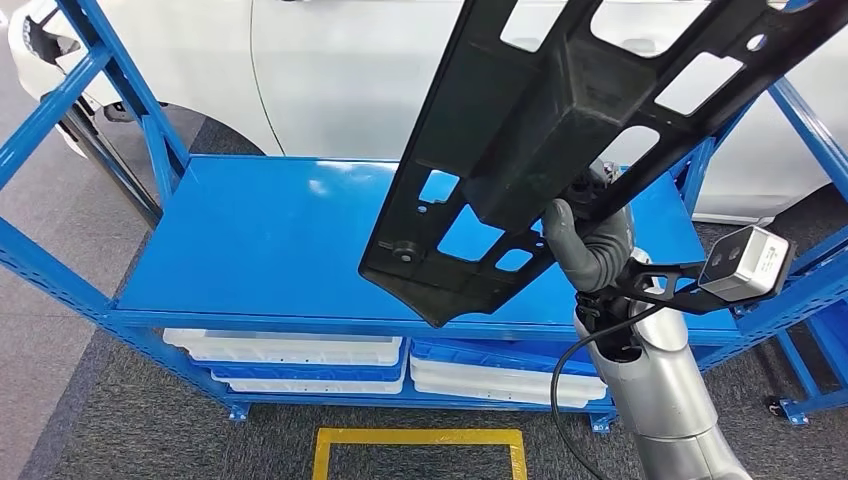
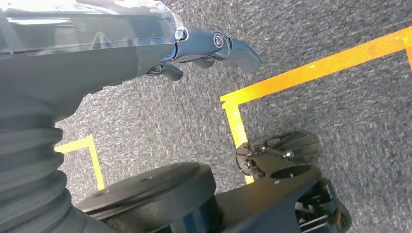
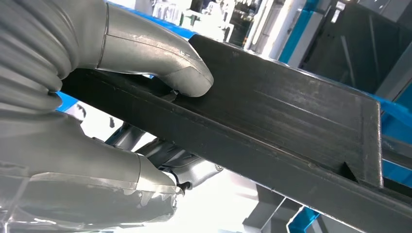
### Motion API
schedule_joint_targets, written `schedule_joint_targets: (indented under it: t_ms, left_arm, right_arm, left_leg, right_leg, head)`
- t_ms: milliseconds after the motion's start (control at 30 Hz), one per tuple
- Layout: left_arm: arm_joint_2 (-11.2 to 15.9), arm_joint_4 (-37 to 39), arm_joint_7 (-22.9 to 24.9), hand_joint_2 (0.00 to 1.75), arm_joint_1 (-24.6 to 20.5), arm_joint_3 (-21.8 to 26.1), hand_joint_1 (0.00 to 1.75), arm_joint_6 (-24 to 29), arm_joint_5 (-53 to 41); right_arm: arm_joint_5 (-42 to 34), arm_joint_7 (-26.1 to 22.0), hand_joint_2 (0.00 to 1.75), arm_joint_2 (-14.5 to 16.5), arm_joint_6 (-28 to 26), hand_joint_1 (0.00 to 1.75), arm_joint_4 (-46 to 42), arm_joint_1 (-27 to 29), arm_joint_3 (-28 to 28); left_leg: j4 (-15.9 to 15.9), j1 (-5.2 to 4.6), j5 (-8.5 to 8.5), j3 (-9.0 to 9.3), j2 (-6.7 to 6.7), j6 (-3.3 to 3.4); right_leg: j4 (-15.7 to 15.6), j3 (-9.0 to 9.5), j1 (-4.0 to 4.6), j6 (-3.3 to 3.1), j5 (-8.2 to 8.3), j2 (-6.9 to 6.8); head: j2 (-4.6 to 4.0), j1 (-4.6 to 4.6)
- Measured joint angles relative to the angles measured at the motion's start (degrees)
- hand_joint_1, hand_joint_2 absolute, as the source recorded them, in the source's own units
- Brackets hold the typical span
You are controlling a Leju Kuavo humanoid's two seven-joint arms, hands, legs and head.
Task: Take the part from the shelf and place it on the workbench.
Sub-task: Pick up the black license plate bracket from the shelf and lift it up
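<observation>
**Item: black part, lifted off the shelf**

Part point(image 1: 560, 130) — long black moulded panel with cut-outs, held tilted in the air above the blue shelf point(image 1: 270, 240), touching nothing else. Right hand point(image 1: 590, 245) grips it from beneath at a boxy rib, thumb point(image 3: 160, 53) pressed on one face and fingers wrapped under the other; a hold near the middle, probably to balance the length. Left hand point(image 2: 214, 46) hangs over grey carpet, fingers loosely apart, holding nothing. White trays point(image 1: 300, 355) sit on the lower level. Upper end of the part runs out of frame — full length unknown. No tabletop to be made out.
</observation>
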Motion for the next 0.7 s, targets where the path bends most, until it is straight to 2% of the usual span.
schedule_joint_targets:
  t_ms: [33, 67, 133, 167, 200, 267, 400, 467, 500, 567, 600, 633, 700]
  left_arm:
    - [-0.01, 0.00, -0.01, 1.75, 0.06, 0.01, 0.00, 0.04, 0.01]
    - [0.00, 0.00, -0.01, 1.75, 0.09, 0.01, 0.00, 0.08, 0.02]
    - [0.00, 0.00, -0.06, 1.75, 0.13, 0.02, 0.00, 0.11, 0.00]
    - [0.01, 0.00, -0.09, 1.75, 0.14, 0.03, 0.00, 0.11, -0.02]
    - [0.01, 0.00, -0.11, 1.75, 0.14, 0.03, 0.00, 0.11, -0.04]
    - [0.02, 0.00, -0.13, 1.75, 0.13, 0.04, 0.00, 0.11, -0.06]
    - [0.02, 0.00, -0.13, 1.75, 0.14, 0.04, 0.00, 0.11, -0.06]
    - [0.04, 0.00, -0.13, 1.75, 0.14, 0.04, 0.00, 0.12, -0.07]
    - [0.05, 0.00, -0.14, 1.75, 0.10, 0.04, 0.00, 0.12, -0.08]
    - [0.04, 0.01, -0.29, 1.75, 0.12, 0.04, 0.00, 0.06, -0.12]
    - [0.02, 0.02, -0.39, 1.75, 0.12, 0.04, 0.00, 0.01, -0.15]
    - [-0.02, 0.03, -0.49, 1.75, 0.17, 0.05, 0.00, -0.05, -0.20]
    - [-0.06, 0.04, -0.53, 1.75, 0.24, 0.05, 0.00, -0.24, -0.45]
  right_arm:
    - [0.12, -0.01, 1.75, -0.05, -0.07, 1.75, 0.03, 0.04, 0.00]
    - [0.24, -0.04, 1.75, -0.11, -0.10, 1.75, 0.06, 0.06, 0.00]
    - [0.50, -0.09, 1.75, -0.16, -0.14, 1.75, 0.08, 0.17, 0.00]
    - [0.56, -0.11, 1.75, -0.16, -0.15, 1.75, 0.09, 0.28, 0.00]
    - [0.61, -0.11, 1.75, -0.16, -0.16, 1.75, 0.12, 0.40, 0.00]
    - [0.63, -0.11, 1.75, -0.16, -0.16, 1.75, 0.17, 0.54, 0.00]
    - [0.63, -0.11, 1.75, -0.16, -0.15, 1.75, 0.19, 0.58, 0.00]
    - [0.63, -0.10, 1.75, -0.16, -0.14, 1.75, 0.20, 0.67, 0.00]
    - [0.63, -0.13, 1.75, -0.16, -0.20, 1.75, 0.20, 0.70, 0.00]
    - [0.63, -0.48, 1.75, -0.19, -0.68, 1.75, 0.21, 1.10, -0.02]
    - [0.70, -0.81, 1.75, -0.20, -0.97, 1.75, 0.22, 1.48, -0.04]
    - [0.80, -1.16, 1.75, -0.20, -1.23, 1.75, 0.24, 1.99, -0.08]
    - [1.13, -1.79, 1.75, -0.19, -1.51, 1.75, 0.24, 3.20, -0.22]
  left_leg:
    - [0.27, 0.01, -0.40, -0.24, 0.02, -0.32]
    - [1.32, 0.02, -1.58, -0.74, 0.05, -0.58]
    - [7.07, 0.16, -6.21, -2.93, 0.13, -0.95]
    - [11.03, 0.23, -8.66, -4.21, 0.15, -1.10]
    - [14.38, 0.27, -10.42, -5.18, 0.15, -1.23]
    - [17.43, 0.29, -11.73, -5.88, 0.15, -1.35]
    - [17.59, 0.30, -11.73, -5.73, 0.15, -1.37]
    - [16.07, 0.31, -11.03, -4.28, 0.15, -1.35]
    - [11.75, 0.35, -9.68, -1.16, 0.17, -1.24]
    - [3.03, 0.19, -6.29, 3.97, 0.21, -0.07]
    - [-0.55, 0.17, -4.55, 5.52, 0.29, 0.70]
    - [-0.89, 0.11, -3.52, 4.65, 0.36, 1.42]
    - [-1.02, 0.15, -1.88, 2.80, 0.50, 1.92]
  right_leg:
    - [-0.24, -0.20, -0.14, -0.40, 0.42, -0.09]
    - [-0.51, -0.48, -0.29, -0.83, 0.90, -0.21]
    - [-0.78, -1.41, -0.38, -1.36, 1.86, -0.43]
    - [-0.75, -2.02, -0.34, -1.46, 2.30, -0.49]
    - [-0.71, -2.57, -0.30, -1.45, 2.69, -0.54]
    - [-0.65, -3.20, -0.26, -1.42, 3.14, -0.57]
    - [-0.63, -3.37, -0.26, -1.40, 3.27, -0.58]
    - [-0.55, -3.89, -0.27, -1.31, 3.63, -0.58]
    - [-0.36, -4.43, -0.28, -1.12, 4.05, -0.56]
    - [-0.10, -5.67, -0.34, 0.19, 5.30, -0.46]
    - [0.66, -6.47, -0.40, 0.95, 4.74, -0.38]
    - [2.32, -7.33, -0.46, 1.65, 3.00, -0.32]
    - [9.22, -9.40, -0.53, 2.19, -3.04, -0.27]
  head:
    - [0.00, 0.00]
    - [0.00, -0.01]
    - [0.00, -0.01]
    - [0.00, -0.02]
    - [0.00, -0.02]
    - [0.00, -0.02]
    - [0.00, -0.02]
    - [0.00, -0.02]
    - [0.00, -0.02]
    - [0.00, -0.02]
    - [0.00, -0.01]
    - [0.00, -0.01]
    - [0.00, 0.01]
